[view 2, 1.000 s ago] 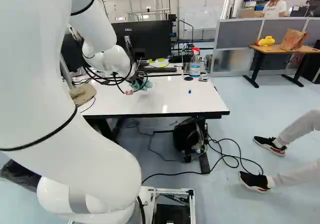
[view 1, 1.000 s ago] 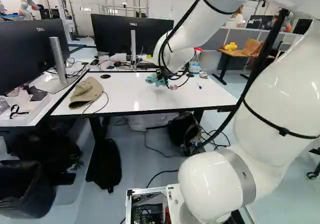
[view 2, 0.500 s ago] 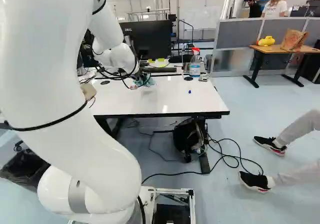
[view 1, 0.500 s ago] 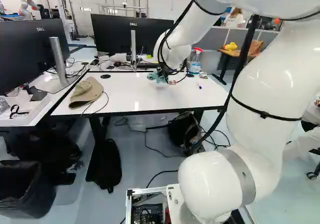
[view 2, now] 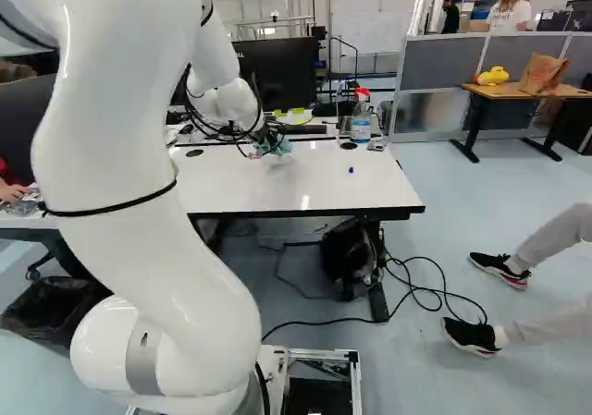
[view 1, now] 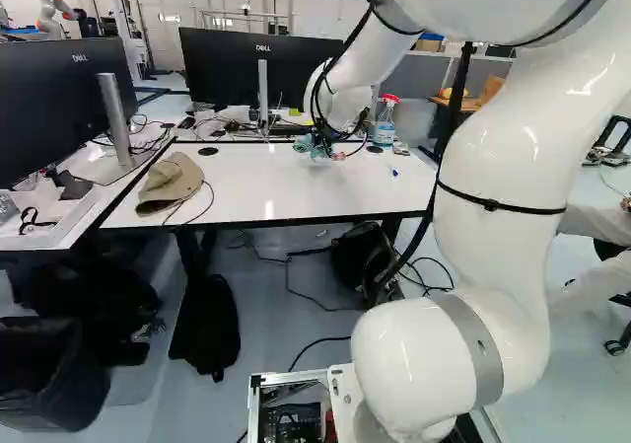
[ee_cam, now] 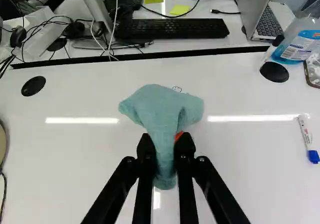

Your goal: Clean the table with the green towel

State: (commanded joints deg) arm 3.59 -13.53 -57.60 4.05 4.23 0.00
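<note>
So the big white arm [view 1: 503,186] is stretched out over the white counter [view 1: 296,191], and its fingers [view 1: 322,139] are pinched tight on the green towel [ee_cam: 162,109], one on each side of it. Most of the cloth is bunched up just ahead of the tips, with a narrower tail tucked down between them, and a bit of orange pad peeks out next to it. Can't tell from here if the thing is pressed onto the top at all, or how hard, tbh. Going by the wrist view, with twelve o'clock straight ahead of the fingers: a black keyboard [ee_cam: 175,28] sits at twelve, past the dark edge strip, on the next desk [ee_cam: 200,44] over. Open laptop [ee_cam: 260,14] at about one. Spray bottle [ee_cam: 300,47] around two, with one round black cap [ee_cam: 274,72] near it. Marker [ee_cam: 306,134] with a blue end lying at three, well apart from the cloth. Another round black cap [ee_cam: 33,86] at ten, and the beige hat [view 1: 170,184] is over at nine, near that end of the counter, with a dark cord beside it.
</note>
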